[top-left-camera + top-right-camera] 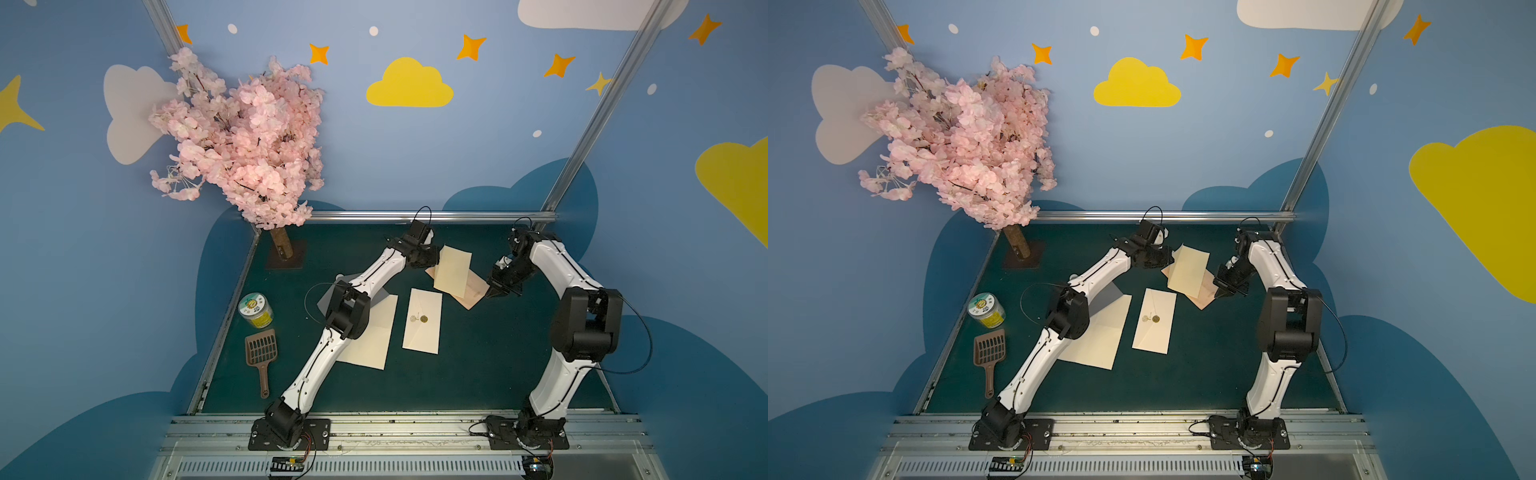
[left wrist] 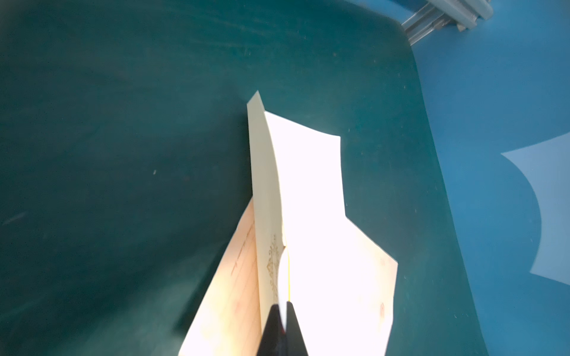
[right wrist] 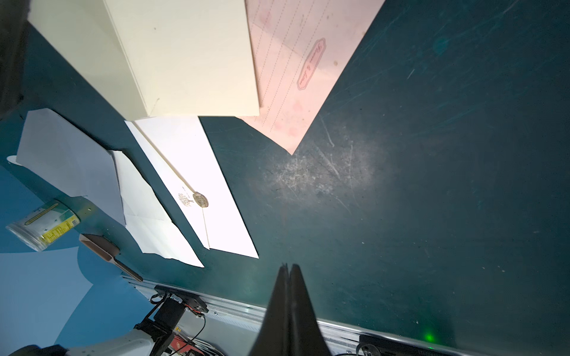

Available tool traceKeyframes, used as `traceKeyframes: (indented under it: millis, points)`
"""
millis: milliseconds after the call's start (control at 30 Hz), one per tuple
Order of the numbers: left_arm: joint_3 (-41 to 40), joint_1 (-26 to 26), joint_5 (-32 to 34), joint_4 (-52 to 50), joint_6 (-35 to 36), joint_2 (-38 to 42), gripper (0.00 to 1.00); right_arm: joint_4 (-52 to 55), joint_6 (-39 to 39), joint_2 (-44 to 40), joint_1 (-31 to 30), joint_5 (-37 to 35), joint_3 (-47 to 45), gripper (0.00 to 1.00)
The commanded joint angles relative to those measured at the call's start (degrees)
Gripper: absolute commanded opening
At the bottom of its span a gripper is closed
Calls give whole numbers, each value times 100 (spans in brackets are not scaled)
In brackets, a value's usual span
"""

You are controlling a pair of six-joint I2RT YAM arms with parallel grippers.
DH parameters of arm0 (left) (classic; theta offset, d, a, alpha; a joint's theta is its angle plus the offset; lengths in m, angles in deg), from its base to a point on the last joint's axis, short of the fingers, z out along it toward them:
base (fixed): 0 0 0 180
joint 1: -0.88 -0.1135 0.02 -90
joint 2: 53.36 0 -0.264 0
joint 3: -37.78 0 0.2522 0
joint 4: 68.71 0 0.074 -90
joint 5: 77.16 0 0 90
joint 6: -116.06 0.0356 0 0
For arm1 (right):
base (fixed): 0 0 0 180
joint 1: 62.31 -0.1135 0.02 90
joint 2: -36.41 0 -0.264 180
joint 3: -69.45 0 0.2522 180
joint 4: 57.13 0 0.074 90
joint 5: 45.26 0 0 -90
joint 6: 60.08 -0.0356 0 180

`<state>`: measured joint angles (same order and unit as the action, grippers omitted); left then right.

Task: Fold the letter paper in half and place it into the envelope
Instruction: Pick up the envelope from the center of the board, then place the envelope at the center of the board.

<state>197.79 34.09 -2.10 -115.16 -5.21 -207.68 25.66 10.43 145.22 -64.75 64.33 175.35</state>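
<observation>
The pink lined letter paper [image 1: 471,296] lies flat at the far middle of the green mat, partly under a cream envelope [image 1: 454,270]. My left gripper [image 1: 435,259] is shut on the envelope's left edge, by its far corner. The left wrist view shows that gripper [image 2: 283,303] pinching one thin layer of the envelope [image 2: 265,191], lifted off the letter paper [image 2: 228,302]. My right gripper [image 1: 495,293] is shut with nothing in it, just beside the paper's right corner. In the right wrist view its closed tips [image 3: 288,265] hang over bare mat, apart from the letter paper [image 3: 296,92] and envelope [image 3: 185,55].
A sealed cream envelope with a gold seal [image 1: 422,320] lies mid-mat. Another cream sheet [image 1: 374,338] lies under the left arm. A jar [image 1: 255,311] and a brown scoop [image 1: 261,353] sit at the left edge. A pink blossom tree [image 1: 245,141] stands at the back left.
</observation>
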Motion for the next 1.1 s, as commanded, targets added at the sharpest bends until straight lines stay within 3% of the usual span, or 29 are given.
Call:
traceKeyframes:
  millis: [0, 133, 233, 367, 467, 500, 567, 700, 800, 833, 967, 1067]
  points:
    - [-597, -148, -394, -105, 116, 981, 3, -49, -3, 88, 18, 72, 55, 0]
    - [-1978, -423, -687, -188, 276, 1885, 3, -65, -7, 351, 33, 80, 276, 3]
    - [-3185, -624, -739, -5, 411, 2632, 3, -74, -6, 567, 51, 77, 454, 11]
    - [-4428, -882, -767, 230, 540, 3456, 3, -57, 6, 934, 112, 95, 819, 40]
    - [-5107, -1046, -815, 382, 606, 3851, 3, 44, 6, 1302, 123, -8, 1258, 74]
    - [-5239, -1074, -833, 403, 626, 3918, 3, 93, 7, 1436, 125, -39, 1434, 80]
    - [-5478, -1149, -869, 378, 675, 4020, 3, 199, 2, 1767, 107, -123, 1841, 87]
    - [-5666, -1271, -904, 126, 795, 4107, 7, 577, -3, 2529, 68, -361, 2938, 87]
    - [-5845, -1361, -903, 74, 862, 4262, 22, 948, -7, 3188, -22, -550, 3907, 88]
    - [-5881, -1395, -890, 34, 883, 4307, 33, 1073, -18, 3415, -36, -587, 4242, 88]
    - [-5941, -1441, -657, -220, 896, 4485, 99, 1349, -29, 4057, -126, -610, 5047, 88]
    - [-5998, -1460, -648, -308, 933, 4608, 100, 1336, -8, 4214, -175, -605, 5063, 88]
